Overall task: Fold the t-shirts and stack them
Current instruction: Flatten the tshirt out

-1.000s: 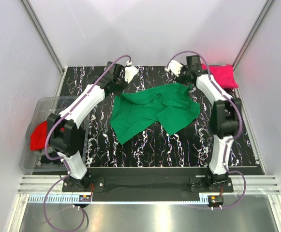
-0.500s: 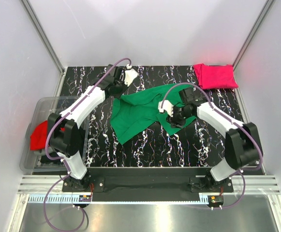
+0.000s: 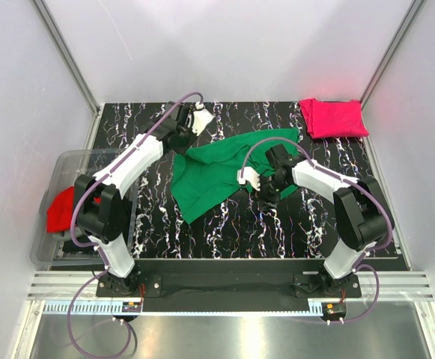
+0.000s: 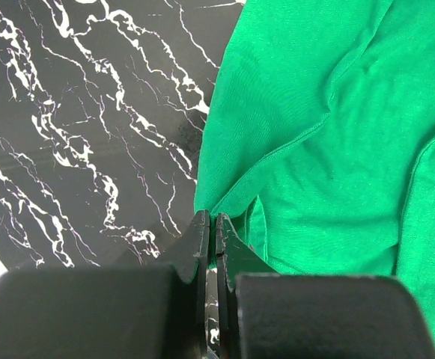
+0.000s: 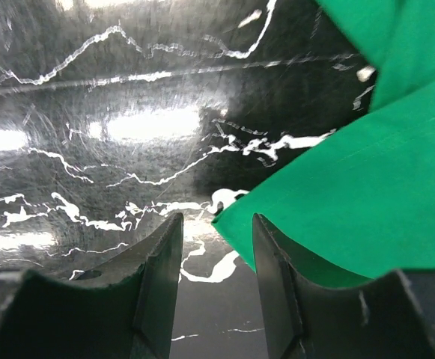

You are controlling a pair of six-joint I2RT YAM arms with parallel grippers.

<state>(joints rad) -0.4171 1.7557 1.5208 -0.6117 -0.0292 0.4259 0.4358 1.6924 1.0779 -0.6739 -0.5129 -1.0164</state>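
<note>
One green t-shirt lies rumpled and unfolded mid-table as I run both arms. My left gripper is clamped on its edge, the cloth fanning ahead and right of the fingers. My right gripper stands parted, with a shirt corner just ahead between its fingers and bare marble table to their left. One magenta t-shirt sits folded well apart from both, and one red t-shirt lies in the clear bin.

The green shirt is matt soft cloth on a glossy black marbled table; the bin is clear plastic.
</note>
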